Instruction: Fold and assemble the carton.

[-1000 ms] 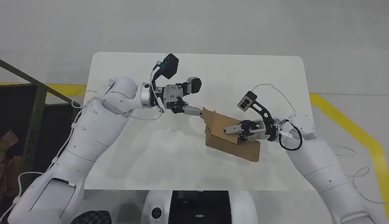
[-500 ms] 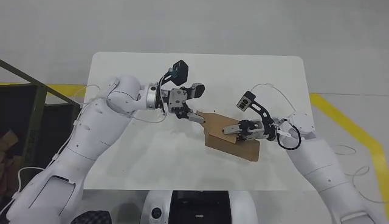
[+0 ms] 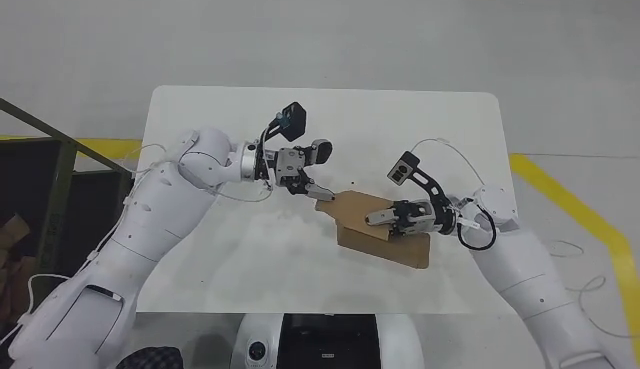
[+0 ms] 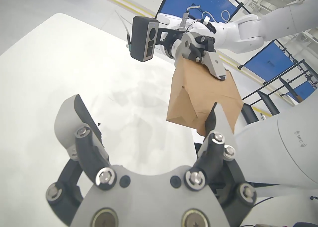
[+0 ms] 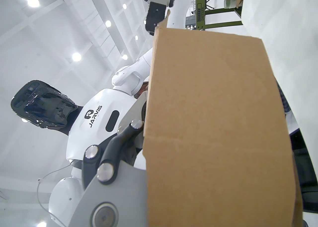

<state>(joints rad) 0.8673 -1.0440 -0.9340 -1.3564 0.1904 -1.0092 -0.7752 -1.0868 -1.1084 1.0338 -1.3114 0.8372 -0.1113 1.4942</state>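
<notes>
Carton (image 3: 378, 234) partly folded, tilted, over near-right part of bench (image 3: 230, 259). Right pincer (image 3: 388, 216) clamped on its right end, carrying it. Left pincer (image 4: 146, 103) spread wide, one fingertip touching carton's left corner. Step in hand, by the look: shaping the panels. Next likely calls for left pincer closing on that corner flap.

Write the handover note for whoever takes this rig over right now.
Right gripper: shut on the carton, holding it tilted over the table.
Left gripper: fingers open, one tip at the carton's corner, gripping nothing.
Done: carton is picked up and presented to the left arm.
Left: fold the flaps and close them; it has a box shape already.
</notes>
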